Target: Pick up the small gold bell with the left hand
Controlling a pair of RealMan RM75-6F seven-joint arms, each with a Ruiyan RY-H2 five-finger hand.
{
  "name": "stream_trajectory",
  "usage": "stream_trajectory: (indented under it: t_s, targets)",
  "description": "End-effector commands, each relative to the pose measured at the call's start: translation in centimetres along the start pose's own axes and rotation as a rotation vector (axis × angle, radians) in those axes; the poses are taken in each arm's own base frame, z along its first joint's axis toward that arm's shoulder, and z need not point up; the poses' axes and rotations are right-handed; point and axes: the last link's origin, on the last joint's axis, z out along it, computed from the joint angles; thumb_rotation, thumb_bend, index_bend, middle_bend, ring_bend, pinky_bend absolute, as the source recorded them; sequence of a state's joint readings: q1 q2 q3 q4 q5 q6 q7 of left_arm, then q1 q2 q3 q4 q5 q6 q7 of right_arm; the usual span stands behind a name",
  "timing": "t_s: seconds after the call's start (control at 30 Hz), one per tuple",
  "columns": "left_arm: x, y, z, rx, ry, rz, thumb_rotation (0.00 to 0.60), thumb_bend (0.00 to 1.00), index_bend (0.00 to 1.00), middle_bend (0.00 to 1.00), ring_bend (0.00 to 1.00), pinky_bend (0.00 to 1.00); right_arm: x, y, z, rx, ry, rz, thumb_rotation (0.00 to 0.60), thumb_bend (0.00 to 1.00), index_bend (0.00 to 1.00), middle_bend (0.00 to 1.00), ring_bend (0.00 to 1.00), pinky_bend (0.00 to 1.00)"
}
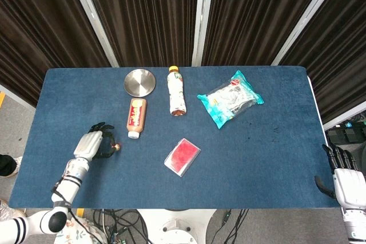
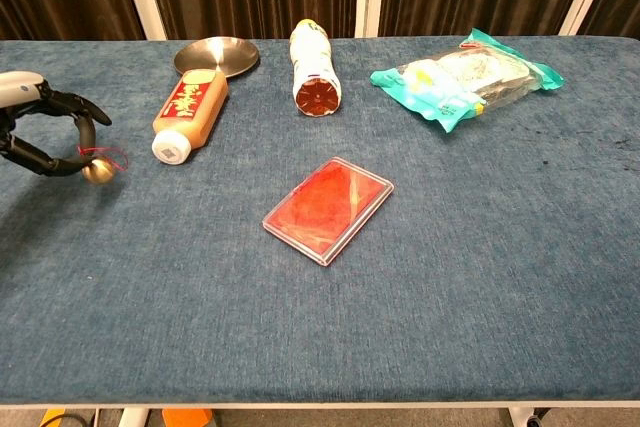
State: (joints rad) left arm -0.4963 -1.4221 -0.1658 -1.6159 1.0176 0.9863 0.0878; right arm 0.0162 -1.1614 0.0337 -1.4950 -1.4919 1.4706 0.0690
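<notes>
Head view looks steeply down on whole worktop; chest view nearer, low, facing forward; both share it.

The left hand and right hand have silver-white backs with black fingers.

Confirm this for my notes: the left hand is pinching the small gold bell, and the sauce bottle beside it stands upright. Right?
Not quite. The left hand does pinch the bell, but the sauce bottle lies on its side, as the chest view shows.
</notes>
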Motion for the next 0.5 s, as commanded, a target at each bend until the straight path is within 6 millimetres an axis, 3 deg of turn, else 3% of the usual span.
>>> stream_trajectory:
  t_s: [0.03,0.5]
  targets:
    - [-0.28,-0.18,0.37,0.004,0.006,0.028,0.600,0.43,0.64,0.17,0.03,0.00,0.04,0.04,-0.01,-0.002,0.001,0.000,0.600,0.26,0.00,0.00,0.00,0.02]
    - [-1.19,-0.69,0.82,0.031,0.025,0.079,0.600,0.43,0.63,0.17,0.03,0.00,-0.07,0.20,-0.07,-0.007,-0.003,0.001,0.600,0.26,0.00,0.00,0.00,0.02]
